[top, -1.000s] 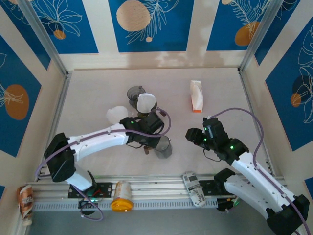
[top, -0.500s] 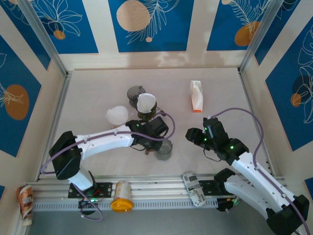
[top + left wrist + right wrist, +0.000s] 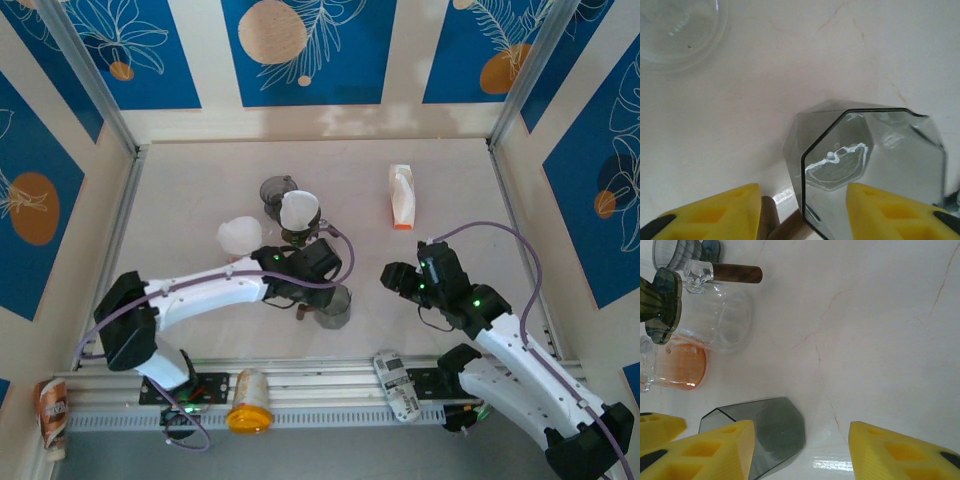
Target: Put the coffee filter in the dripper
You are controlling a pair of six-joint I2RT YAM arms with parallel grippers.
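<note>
Smoky glass [image 3: 875, 165] below the left gripper's [image 3: 801, 200] parted fingers could topple if clipped; right gripper [image 3: 801, 432] also gapes empty.

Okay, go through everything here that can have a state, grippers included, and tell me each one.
Left gripper: open, poised over the grey glass's rim.
Right gripper: open, nothing between its fingers.
Grey glass: upright, empty.
Clear carafe: empty.
White filter: opened into a cone, mouth up; whether it is seated in a dripper, cannot tell.
</note>
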